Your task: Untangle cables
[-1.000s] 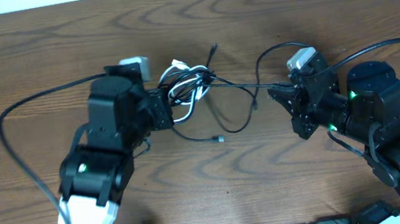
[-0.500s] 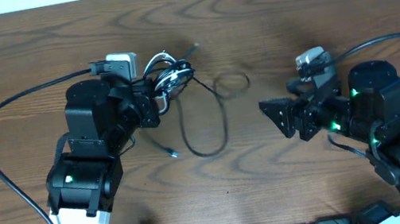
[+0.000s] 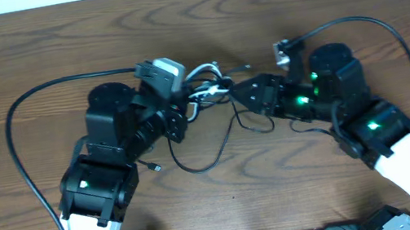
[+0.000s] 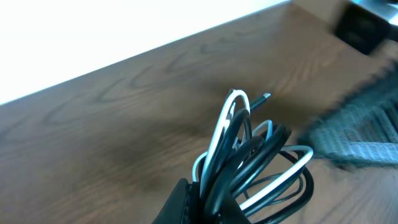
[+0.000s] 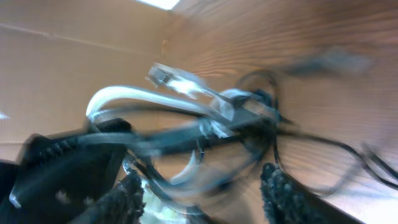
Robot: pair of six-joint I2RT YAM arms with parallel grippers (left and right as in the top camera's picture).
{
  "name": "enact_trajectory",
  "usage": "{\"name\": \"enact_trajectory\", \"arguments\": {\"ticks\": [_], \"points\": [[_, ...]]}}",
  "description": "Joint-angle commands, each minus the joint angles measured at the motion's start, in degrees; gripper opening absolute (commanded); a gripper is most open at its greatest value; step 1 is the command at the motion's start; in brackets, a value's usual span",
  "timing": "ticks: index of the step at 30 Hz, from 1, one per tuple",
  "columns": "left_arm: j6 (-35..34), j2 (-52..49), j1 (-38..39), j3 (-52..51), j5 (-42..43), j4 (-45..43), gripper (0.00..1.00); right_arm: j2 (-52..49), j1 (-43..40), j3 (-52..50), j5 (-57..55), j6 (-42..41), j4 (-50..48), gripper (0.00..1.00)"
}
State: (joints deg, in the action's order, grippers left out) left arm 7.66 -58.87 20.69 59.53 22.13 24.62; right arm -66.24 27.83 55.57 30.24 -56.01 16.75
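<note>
Nearest to the front of the table point(image 3: 299, 191), one black cable point(image 3: 201, 165) is trailing out of the tangle and hanging in the air in a loose loop. Its small plug point(image 3: 155, 167) is hanging just beside the left arm point(image 3: 102, 139). A little further back, the left gripper point(image 3: 179, 117) is pinching the cables point(image 3: 203, 92), white and black loops together, tightly between its closed fingers. In the left wrist view the loops are fanning upward out of this grip. The left arm is reaching forward and turning to its right, so the cables are pointing toward the other arm. The right gripper point(image 3: 240, 97) is facing them from the opposite side. Its fingers point(image 5: 124, 202) are standing apart, with the blurred loops lying between them, and I cannot tell if they are touching. Half a second ago the right gripper was well apart from the cables, over on the right; now it is just beside them. The left gripper has also carried the cables a little to the right.
</note>
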Motion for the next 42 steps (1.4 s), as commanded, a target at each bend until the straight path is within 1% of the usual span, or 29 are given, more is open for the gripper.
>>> {"name": "enact_trajectory", "arguments": {"ticks": [1,3,4,7,11,12,17,23,26,28,30,32,38,40,42], "points": [[6.7,0.2,2.8,0.0,-4.1,-0.5,0.08,-1.2,2.7,0.8,1.4,-8.4,-4.1,0.61],[8.3,0.2,3.7,0.0,-6.6,-0.5,0.08,-1.2,3.4,0.8,0.9,-10.5,-4.4,0.74],[8.9,0.2,4.2,0.0,-7.4,-0.5,0.08,-1.2,3.6,0.8,0.4,-11.7,-4.4,0.76],[10.3,0.2,5.3,0.0,-8.0,-0.7,0.08,-1.3,3.8,0.8,-0.3,-16.1,-4.5,0.79],[10.3,0.2,6.6,0.0,-8.7,-1.6,0.08,-1.6,3.8,0.8,-0.8,-16.7,-4.9,0.83],[10.3,0.2,6.9,0.0,-8.7,-2.6,0.08,-2.1,3.8,0.8,-0.8,-18.1,-4.1,0.84],[10.3,0.3,8.0,0.0,-8.7,-6.0,0.08,-5.0,3.8,0.8,-0.7,-21.3,-1.9,0.85],[10.1,1.1,8.9,0.0,-8.9,-6.6,0.08,-8.8,3.8,0.8,-0.7,-22.4,-1.5,0.85],[9.9,2.7,8.9,0.0,-12.5,-7.5,0.08,-9.6,3.8,0.8,-1.0,-22.3,-0.2,0.85],[8.3,4.2,8.9,0.0,-15.5,-9.2,0.08,-10.0,3.8,0.8,-1.2,-22.3,1.2,0.83],[6.2,5.6,8.9,0.0,-17.5,-11.3,0.08,-10.2,3.8,0.8,-1.2,-21.4,1.7,0.78],[3.7,7.2,8.9,0.0,-17.7,-13.5,0.08,-10.2,3.8,0.8,-1.2,-20.1,1.9,0.75],[-6.6,9.9,8.9,0.0,-17.7,-17.2,0.08,-10.2,3.8,0.8,-1.2,-15.7,1.9,0.71],[-7.9,10.1,8.9,0.0,-17.7,-17.2,0.08,-10.2,3.8,0.8,-1.6,-11.0,1.8,0.71],[-8.0,10.0,8.9,0.0,-18.0,-17.0,0.08,-10.2,3.8,0.8,-3.2,-2.4,2.0,0.69]]}}
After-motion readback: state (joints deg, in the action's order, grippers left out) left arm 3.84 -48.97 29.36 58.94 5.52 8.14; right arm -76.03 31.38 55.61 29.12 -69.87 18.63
